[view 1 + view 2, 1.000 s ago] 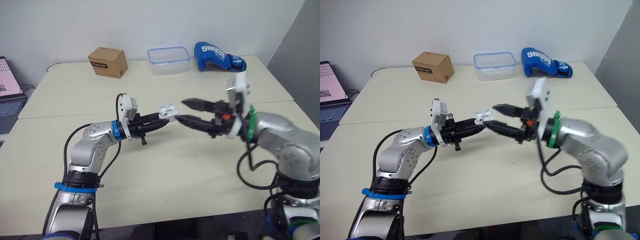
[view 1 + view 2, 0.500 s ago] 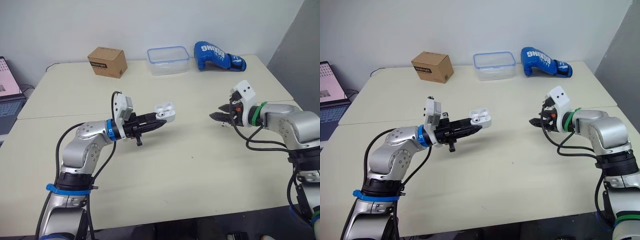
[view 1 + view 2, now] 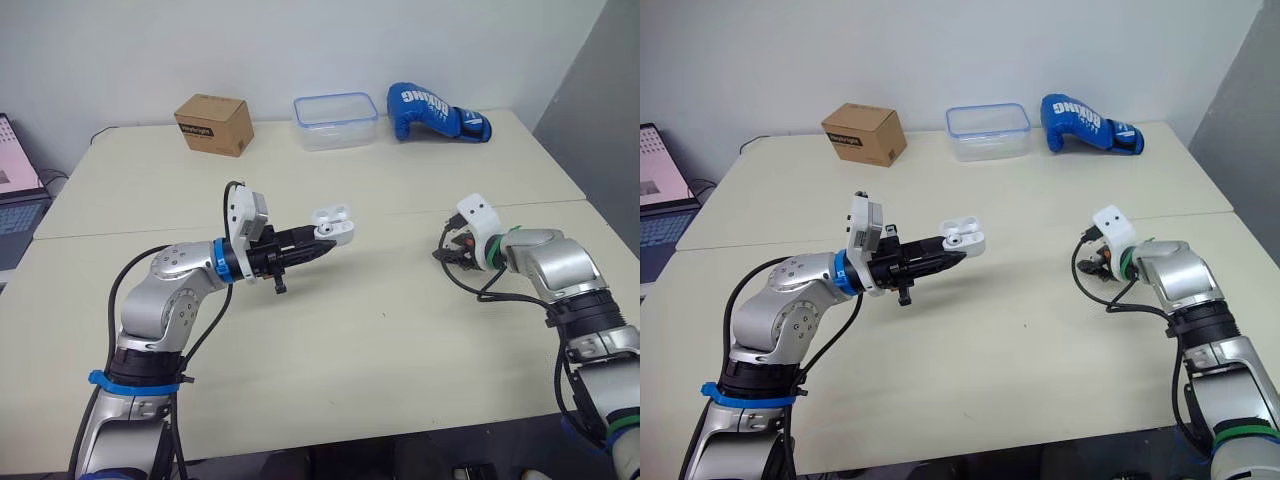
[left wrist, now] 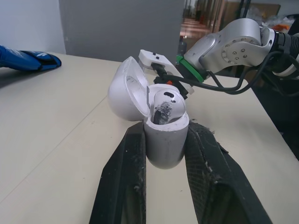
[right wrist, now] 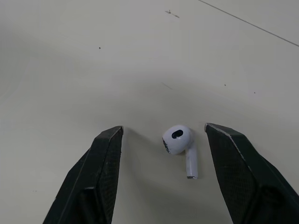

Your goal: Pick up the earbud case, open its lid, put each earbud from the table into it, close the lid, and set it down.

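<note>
White plastic sits between your left pincer's (image 3: 322, 238) black fingers (image 4: 122, 177): they are clenched on the lower body of the earbud case (image 4: 164, 140), holding it in the air above the middle of the desk (image 3: 380, 340). That arm is bent at the elbow, with the forearm reaching forward and toward the centre. The lid (image 4: 125, 91) is swung open, and one earbud already sits in the case (image 4: 163, 105).

Your right arm is folded low on the right side, its forearm pointing inward and down at the desk. Its pincer (image 5: 163, 127) is spread wide. The second earbud (image 5: 178, 139) lies on the desk between the two fingers, nearer one of them and touching neither.

Compared with a second ago, your right pincer has left the case, where its tips nearly met the left pincer's. It has swung out to the right and dropped to the desk surface, lower and closer to the robot than half a second ago. Your left arm has hardly moved over that last half second and keeps the case raised.

A cardboard box (image 3: 213, 124), a clear plastic container (image 3: 336, 120) and a blue boxing glove (image 3: 437, 113) stand along the far edge.
</note>
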Controlling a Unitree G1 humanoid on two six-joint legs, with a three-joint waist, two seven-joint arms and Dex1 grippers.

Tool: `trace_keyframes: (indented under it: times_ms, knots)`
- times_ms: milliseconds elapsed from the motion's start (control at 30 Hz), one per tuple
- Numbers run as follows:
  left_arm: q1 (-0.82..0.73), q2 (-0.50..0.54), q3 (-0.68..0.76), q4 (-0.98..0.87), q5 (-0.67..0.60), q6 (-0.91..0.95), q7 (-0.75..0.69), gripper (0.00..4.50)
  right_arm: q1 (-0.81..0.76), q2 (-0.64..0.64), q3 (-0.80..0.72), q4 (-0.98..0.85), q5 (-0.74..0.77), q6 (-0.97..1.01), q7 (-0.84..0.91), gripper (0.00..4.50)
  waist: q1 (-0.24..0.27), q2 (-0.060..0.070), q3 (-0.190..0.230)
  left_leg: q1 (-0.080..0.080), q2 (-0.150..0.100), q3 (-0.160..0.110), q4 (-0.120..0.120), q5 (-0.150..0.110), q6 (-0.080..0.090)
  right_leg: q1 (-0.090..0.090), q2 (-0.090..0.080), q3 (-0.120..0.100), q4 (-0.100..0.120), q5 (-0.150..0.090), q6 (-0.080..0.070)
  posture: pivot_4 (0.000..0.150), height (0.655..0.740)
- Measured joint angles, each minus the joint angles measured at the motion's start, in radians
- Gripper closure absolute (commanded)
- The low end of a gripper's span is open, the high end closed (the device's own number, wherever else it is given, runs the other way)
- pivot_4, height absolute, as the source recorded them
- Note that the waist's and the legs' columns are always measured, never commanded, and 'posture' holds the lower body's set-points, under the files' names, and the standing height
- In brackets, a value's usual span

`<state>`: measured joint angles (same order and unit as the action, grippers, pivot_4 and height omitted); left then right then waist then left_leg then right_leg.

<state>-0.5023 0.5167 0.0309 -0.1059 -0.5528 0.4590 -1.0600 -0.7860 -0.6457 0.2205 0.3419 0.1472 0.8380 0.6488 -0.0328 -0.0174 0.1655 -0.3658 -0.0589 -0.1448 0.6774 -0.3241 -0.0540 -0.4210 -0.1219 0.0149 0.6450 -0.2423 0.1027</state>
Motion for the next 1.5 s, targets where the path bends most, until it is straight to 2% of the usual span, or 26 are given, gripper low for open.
trace_keyframes:
  times_ms: [200, 300, 400, 800, 933, 1200, 1500]
  knots:
    - [0.016, 0.005, 0.001, -0.014, -0.01, 0.012, 0.004, 3.72, -0.019, 0.019, -0.001, 0.034, -0.037, -0.003, 0.002, 1.6, 0.0, 0.0, 0.0, 0.0, 0.0, 0.0, 0.0, 0.0, 0.0, 0.0, 0.0, 0.0, 0.0, 0.0, 0.0, 0.15, 0.7307]
    - [0.022, 0.007, 0.002, -0.014, -0.016, 0.013, 0.005, 3.72, -0.02, 0.02, -0.002, 0.035, -0.047, -0.002, 0.005, 2.18, 0.0, 0.0, 0.0, 0.0, 0.0, 0.0, 0.0, 0.0, 0.0, 0.0, 0.0, 0.0, 0.0, 0.0, 0.0, 0.15, 0.7307]
    - [0.022, 0.007, 0.003, -0.014, -0.017, 0.013, 0.006, 3.72, -0.02, 0.023, -0.002, 0.034, -0.048, 0.003, 0.01, 3.21, 0.0, 0.0, 0.0, 0.0, 0.0, 0.0, 0.0, 0.0, 0.0, 0.0, 0.0, 0.0, 0.0, 0.0, 0.0, 0.15, 0.7307]
    - [0.032, 0.008, 0.003, -0.014, -0.017, -0.003, 0.004, 3.72, -0.02, 0.016, -0.003, 0.03, -0.057, 0.024, 0.026, 3.21, 0.001, 0.0, 0.0, 0.0, 0.0, 0.0, 0.0, 0.0, 0.0, 0.001, 0.0, 0.0, 0.0, 0.0, 0.0, 0.15, 0.7307]
    - [0.032, 0.008, 0.003, -0.013, -0.017, -0.009, 0.003, 3.72, -0.019, 0.015, -0.003, 0.025, -0.057, 0.031, 0.03, 4.11, 0.001, 0.0, 0.0, 0.0, 0.0, 0.0, 0.0, 0.0, 0.0, 0.001, 0.0, 0.0, 0.0, 0.0, 0.0, 0.15, 0.7307]
    - [0.032, 0.007, 0.003, -0.011, -0.017, -0.01, 0.003, 3.72, 0.003, -0.022, 0.006, -0.018, -0.059, 0.036, 0.077, 4.13, 0.002, 0.0, 0.0, 0.0, 0.0, 0.0, 0.0, 0.0, 0.0, 0.0, 0.0, 0.0, 0.0, 0.0, 0.0, 0.15, 0.7307]
    - [0.034, 0.006, 0.002, -0.006, -0.016, -0.015, -0.001, 3.72, 0.11, -0.254, 0.114, -0.307, -0.048, -0.174, 0.457, 4.13, 0.0, 0.0, 0.0, 0.0, 0.0, 0.001, 0.0, 0.0, 0.0, 0.001, 0.0, 0.0, 0.0, 0.0, 0.0, 0.15, 0.7307]
